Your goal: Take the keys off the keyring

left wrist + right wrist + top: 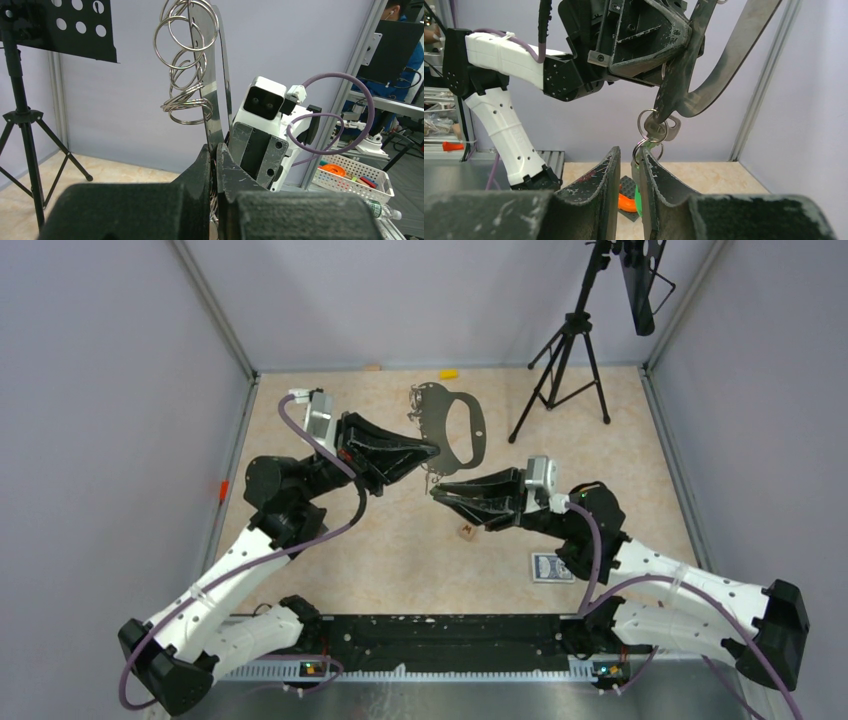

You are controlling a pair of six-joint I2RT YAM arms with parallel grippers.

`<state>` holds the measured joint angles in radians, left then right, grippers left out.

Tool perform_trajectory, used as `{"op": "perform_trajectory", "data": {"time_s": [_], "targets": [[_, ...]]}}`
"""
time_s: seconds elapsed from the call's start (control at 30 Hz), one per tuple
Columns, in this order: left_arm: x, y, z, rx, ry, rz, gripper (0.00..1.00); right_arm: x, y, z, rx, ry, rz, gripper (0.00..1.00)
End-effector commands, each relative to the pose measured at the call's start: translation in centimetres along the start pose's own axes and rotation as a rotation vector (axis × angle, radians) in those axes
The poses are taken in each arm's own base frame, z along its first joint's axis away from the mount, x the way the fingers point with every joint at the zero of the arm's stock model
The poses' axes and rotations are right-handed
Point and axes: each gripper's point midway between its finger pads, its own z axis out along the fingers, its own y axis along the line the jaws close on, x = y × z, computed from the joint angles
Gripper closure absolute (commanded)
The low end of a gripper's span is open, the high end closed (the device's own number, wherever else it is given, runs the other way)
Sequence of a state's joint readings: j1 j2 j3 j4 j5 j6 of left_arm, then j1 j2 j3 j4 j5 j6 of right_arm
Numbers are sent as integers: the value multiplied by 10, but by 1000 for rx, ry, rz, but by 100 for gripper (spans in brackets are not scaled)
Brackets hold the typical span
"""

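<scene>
The keyring (470,430), a flat grey D-shaped loop, is held up off the table, clamped at its edge by my left gripper (432,448). In the left wrist view the gripper (216,152) is shut on the plate (214,100), with several wire split rings (182,60) hanging on it. The keys (431,478) dangle below the loop. In the right wrist view a silvery key (658,127) hangs from small rings, and the green-headed key (638,192) hangs between the fingers of my right gripper (630,155). That gripper is open, and the key lies against its right finger.
A black tripod (560,360) stands at the back right. A small brown cube (467,532) and a blue card box (553,567) lie near the right arm. A yellow piece (449,373) lies at the back wall. An orange part on a dark studded plate (626,200) lies by the left arm.
</scene>
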<state>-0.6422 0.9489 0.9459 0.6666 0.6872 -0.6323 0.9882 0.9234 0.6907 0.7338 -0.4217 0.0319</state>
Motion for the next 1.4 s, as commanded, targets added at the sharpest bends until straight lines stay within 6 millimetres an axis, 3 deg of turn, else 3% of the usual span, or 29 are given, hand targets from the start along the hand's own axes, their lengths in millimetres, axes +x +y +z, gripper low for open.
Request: {"op": "perform_trajectory", "data": {"time_s": [0.0,0.37,0.63,0.97,1.37], "targets": [[-19,-9,-2,13,-57,61,100,-37,5,10,-31,-93,-16,80],[-18,-10,-4,4,-53,66,100,-36,4,13,-30,-97,-8,87],[-18,-9,-5,-3,-54,65,100,-34,4,13,-32,-95,-5,100],[-19,-4,-4,-30,-59,58,100,-33,7,9,-42,-92,-41,100],[-18,2,-3,-63,-56,25,100,-29,32,-9,-210,-129,-389,100]]}}
